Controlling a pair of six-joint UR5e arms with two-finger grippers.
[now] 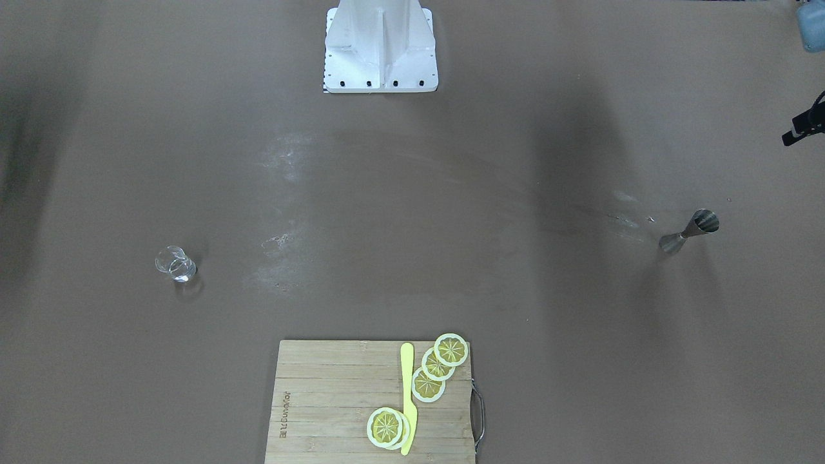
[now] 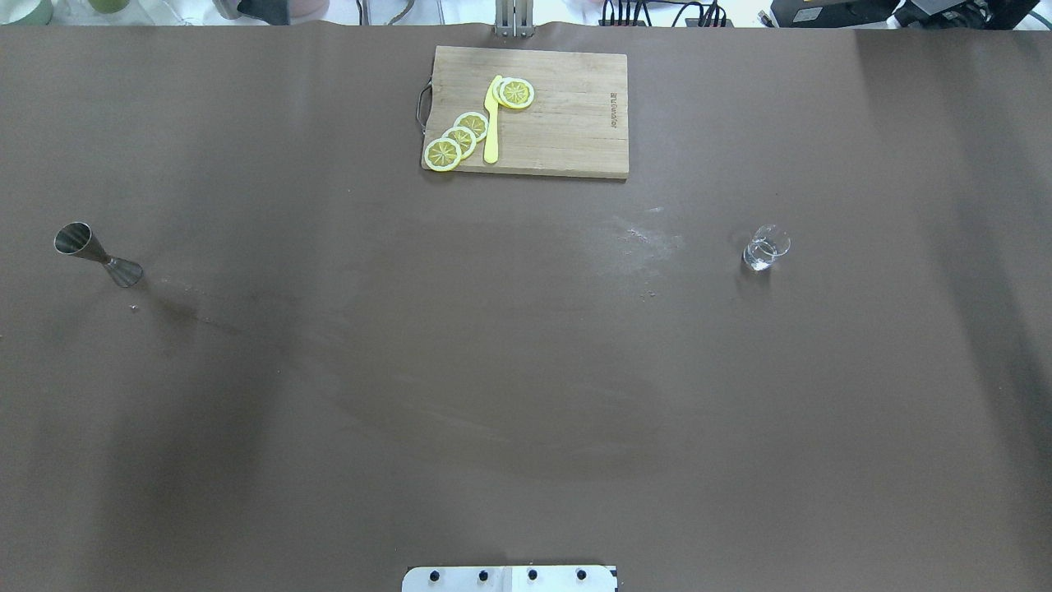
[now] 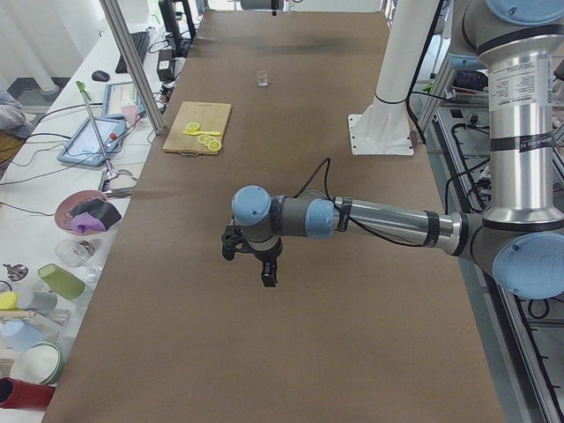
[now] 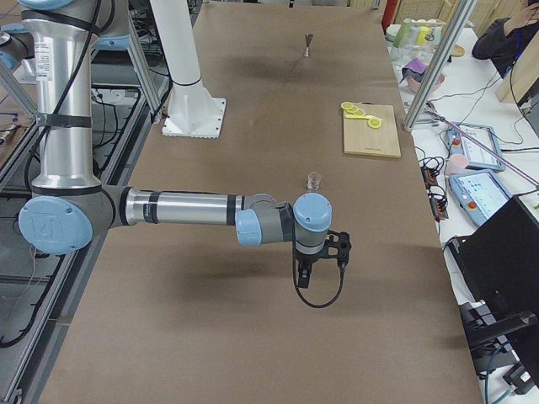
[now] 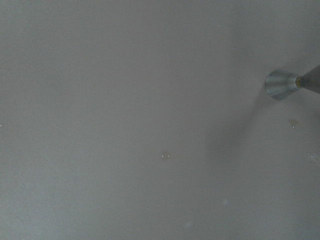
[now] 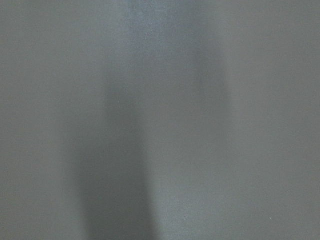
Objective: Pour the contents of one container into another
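Observation:
A steel jigger (image 2: pixel 94 253) stands upright at the table's left end, also seen as the jigger (image 1: pixel 689 231) in the front view and, at the right edge of the left wrist view, as its base (image 5: pixel 281 84). A small clear glass (image 2: pixel 766 247) with a little liquid stands on the right side, the same glass (image 1: pixel 175 263) in the front view. My left gripper (image 3: pixel 264 264) hangs above the table near the jigger's end. My right gripper (image 4: pixel 301 271) hangs a short way from the glass (image 4: pixel 314 179). Neither wrist view shows fingers, so I cannot tell whether either is open or shut.
A wooden cutting board (image 2: pixel 567 123) with lemon slices (image 2: pixel 459 140) and a yellow knife (image 2: pixel 491 123) lies at the far middle edge. The white robot base (image 1: pixel 380 51) stands at the near edge. Pale smears (image 2: pixel 649 238) mark the brown mat. Cluttered benches flank the table's far side.

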